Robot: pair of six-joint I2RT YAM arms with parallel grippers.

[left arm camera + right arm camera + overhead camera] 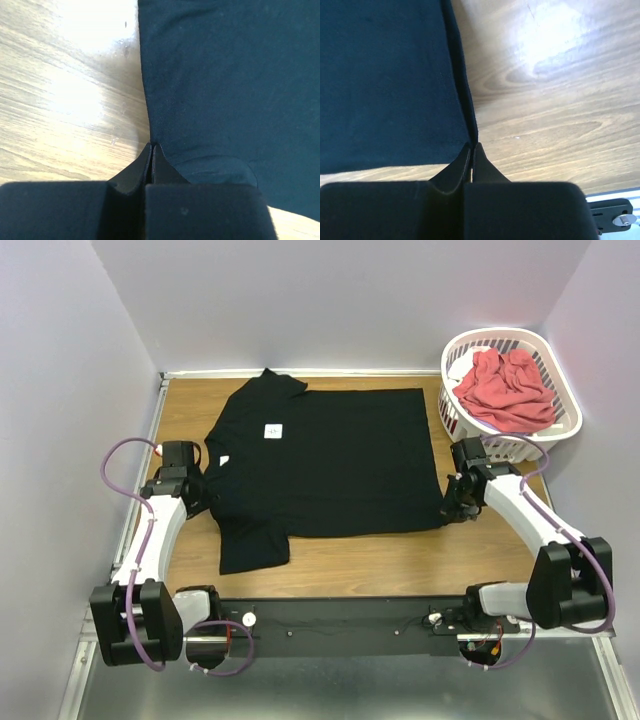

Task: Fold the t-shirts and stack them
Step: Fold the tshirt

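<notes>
The black t-shirt (330, 455) lies spread flat on the wooden table, collar to the left, with its small white neck tag (273, 431) showing. My left gripper (197, 490) is at the shirt's left edge. In the left wrist view its jaws (151, 146) are shut, tips pinched on the edge of the black cloth (225, 75). My right gripper (452, 508) is at the shirt's near right corner. In the right wrist view it (472, 145) is shut on the hem edge (385, 75). The coral-red t-shirt (505, 390) lies crumpled in the basket.
The white slotted laundry basket (575, 420) stands at the back right corner, close behind my right arm. A strip of bare wooden table (400, 560) runs between the shirt and the arm bases. Pale walls close in the table on three sides.
</notes>
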